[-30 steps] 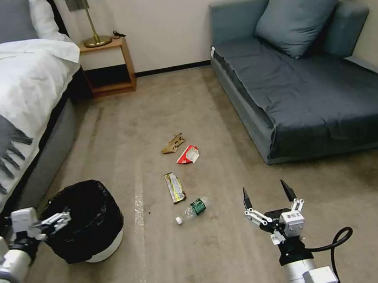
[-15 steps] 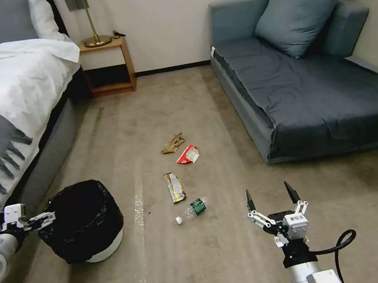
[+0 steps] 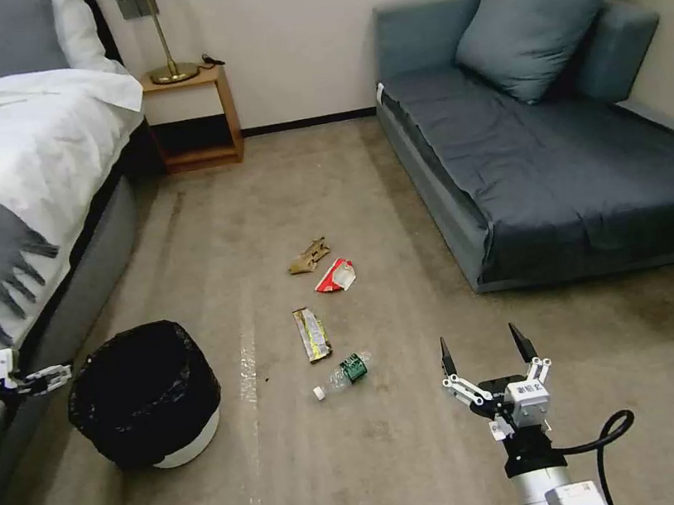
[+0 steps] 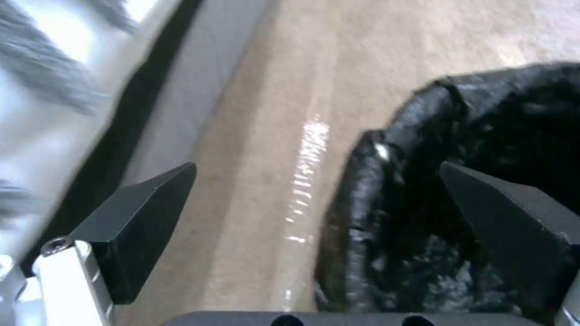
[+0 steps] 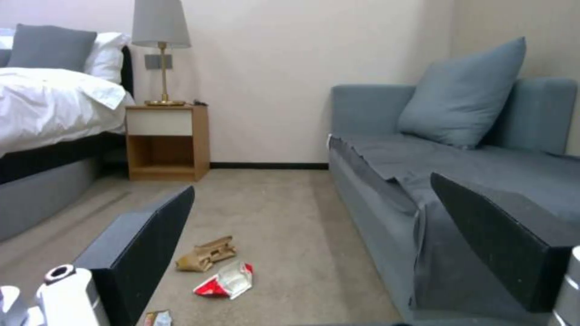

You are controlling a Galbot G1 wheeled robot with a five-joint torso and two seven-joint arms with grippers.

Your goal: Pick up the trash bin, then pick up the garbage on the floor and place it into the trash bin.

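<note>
While spread wide beside the bed [image 3: 22, 154], left gripper [image 3: 58, 377] level with the rim of the trash bin [image 3: 146, 394], apart from it, grasping nothing. Right gripper [image 3: 485, 348] also splayed, empty, above carpet near the sofa [image 3: 560, 171]. Garbage [image 3: 324, 309] strewn between bin and sofa, bottle [image 3: 342, 374] nearest.

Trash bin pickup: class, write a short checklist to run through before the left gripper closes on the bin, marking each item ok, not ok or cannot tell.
1. Trash bin upright on floor: ok.
2. Left gripper open: ok.
3. Bin rim between its fingers: not ok, one finger overlaps the black bag, the other is over carpet.
4. Bin contents: cannot tell.
5. Right gripper open, clear of the bottle: ok.
</note>
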